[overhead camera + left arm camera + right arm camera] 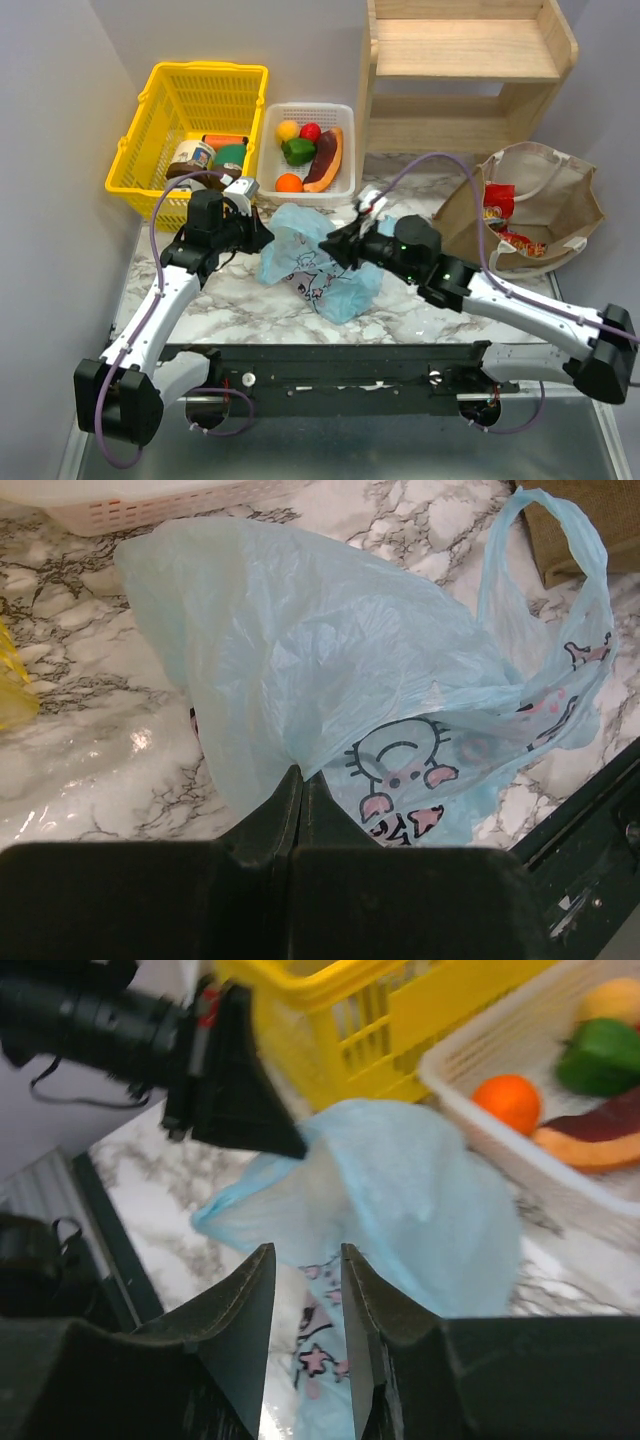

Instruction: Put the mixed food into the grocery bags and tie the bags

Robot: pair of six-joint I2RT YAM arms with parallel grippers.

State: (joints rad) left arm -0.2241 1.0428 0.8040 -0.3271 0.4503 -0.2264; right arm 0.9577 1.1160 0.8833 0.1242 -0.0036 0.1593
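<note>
From above, we see the light-blue bag [322, 270] lying crumpled in the middle of the bench [225, 305]. The left claw [265, 238] is at the bag's left side. The right claw [335, 247] is at its right side. The tan bag [572, 212] stands open at the far right corner of the bench, with red snack packets [498, 203] inside. At the far edge sits a white tray [263, 150]. It holds a yellow fruit [288, 130], a red fruit [311, 131], a green pepper [297, 151], an orange fruit [289, 182] and a purple-and-orange wedge [326, 160]. A yellow basket [208, 68] is at the far left corner.

From the left wrist, we see the left claw [300, 785] closed tight, pinching a fold of the light-blue bag [320, 650].

From the right wrist, we see the right claw [306, 1255] partly open, with a gap between its fingers. We see nothing caught in it. The light-blue bag [420, 1190] lies just past the tips. The left claw [280, 1132] nips the bag's upper corner. The orange fruit [510, 1100] and green pepper [605, 1055] sit in the white tray [470, 1055].
</note>
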